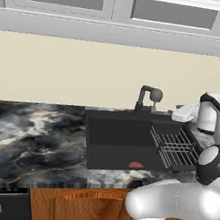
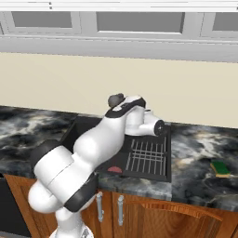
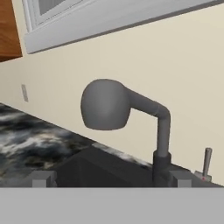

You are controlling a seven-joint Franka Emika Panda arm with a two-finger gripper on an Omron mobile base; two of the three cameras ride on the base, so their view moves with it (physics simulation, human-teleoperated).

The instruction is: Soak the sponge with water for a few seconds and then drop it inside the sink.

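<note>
The sponge (image 2: 220,168), a small yellow block with a green layer, lies on the marbled counter to the right of the sink (image 1: 118,133). The black basin holds a reddish oval spot (image 1: 135,165) near its front. My gripper (image 3: 109,178) is open with nothing between its fingers, and hovers over the sink's right side, level with the dark tap (image 3: 105,105) and pointing at it. The tap's round head faces me, and a small lever (image 3: 206,162) stands to its right. The sponge is well away from my hand (image 2: 151,124). The water is out of view.
A wire rack (image 1: 177,146) sits in the right half of the basin, under my hand. Marbled counter (image 1: 27,133) stretches to the left of the sink. A cream wall and a window are behind; wooden cabinet doors (image 2: 139,214) are below.
</note>
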